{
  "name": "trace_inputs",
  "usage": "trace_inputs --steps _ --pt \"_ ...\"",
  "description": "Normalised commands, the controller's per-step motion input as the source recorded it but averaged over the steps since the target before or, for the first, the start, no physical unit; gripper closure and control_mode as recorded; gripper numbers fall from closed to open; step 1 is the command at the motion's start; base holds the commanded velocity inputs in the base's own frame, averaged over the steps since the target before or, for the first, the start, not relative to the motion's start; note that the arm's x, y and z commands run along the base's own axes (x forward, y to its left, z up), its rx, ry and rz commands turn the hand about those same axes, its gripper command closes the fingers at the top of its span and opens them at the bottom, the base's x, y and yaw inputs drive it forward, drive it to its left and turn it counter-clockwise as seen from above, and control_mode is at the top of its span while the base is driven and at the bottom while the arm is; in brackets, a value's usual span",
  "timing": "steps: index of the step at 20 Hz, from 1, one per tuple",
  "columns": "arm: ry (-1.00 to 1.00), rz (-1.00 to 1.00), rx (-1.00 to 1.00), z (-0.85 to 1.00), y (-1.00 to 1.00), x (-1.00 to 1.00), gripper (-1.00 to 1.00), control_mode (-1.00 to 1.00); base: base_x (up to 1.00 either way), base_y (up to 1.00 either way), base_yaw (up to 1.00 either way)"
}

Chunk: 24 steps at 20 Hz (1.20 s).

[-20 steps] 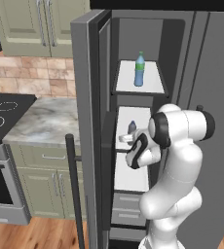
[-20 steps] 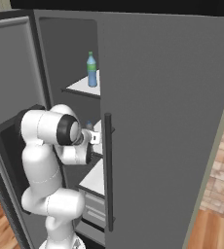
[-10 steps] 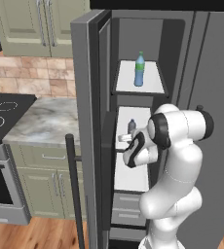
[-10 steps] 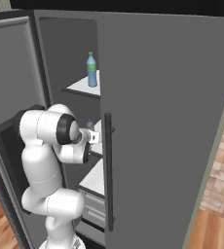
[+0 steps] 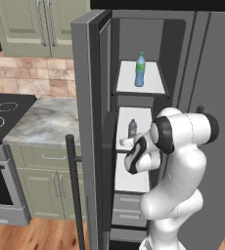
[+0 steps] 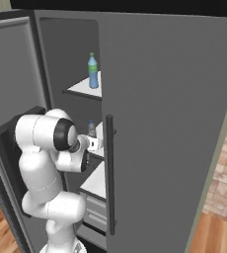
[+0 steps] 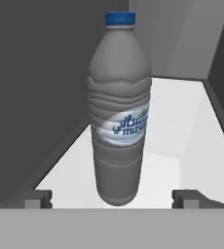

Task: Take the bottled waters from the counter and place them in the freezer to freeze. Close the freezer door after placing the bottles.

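jaws of the gripper (image 7: 112,198) are now being spread wide, nothing held; grey bottle (image 7: 119,114) is being left upright on the freezer's middle shelf (image 7: 192,141); door closing is being left outstanding.

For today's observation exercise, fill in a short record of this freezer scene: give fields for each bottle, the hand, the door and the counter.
blue bottle: upright on the upper freezer shelf
grey bottle: upright on the middle shelf, blue cap, beyond the finger tips but not gripped
hand: open, just in front of the grey bottle
freezer door: swung open
counter: marbled slab beside the stovetop, no bottles on the part in view
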Motion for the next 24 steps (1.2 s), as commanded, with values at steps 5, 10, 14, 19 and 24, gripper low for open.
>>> trace_inputs --steps 5,10,14,19,24 --pt "-0.07 0.0 0.0 0.52 -0.01 -0.57 -1.0 -1.0 0.0 0.0 0.0" --pt "-0.11 0.0 0.0 0.8 0.0 -0.69 -1.0 -1.0 0.0 0.0 0.0" --pt "-0.17 0.0 0.0 0.85 0.0 -0.67 -1.0 -1.0 0.0 0.0 0.0" --pt "-0.15 0.0 0.0 0.88 0.0 -0.67 -1.0 -1.0 0.0 0.0 0.0" --pt "-0.05 0.0 0.0 0.76 -0.11 -0.84 -1.0 -1.0 0.0 0.0 0.0"
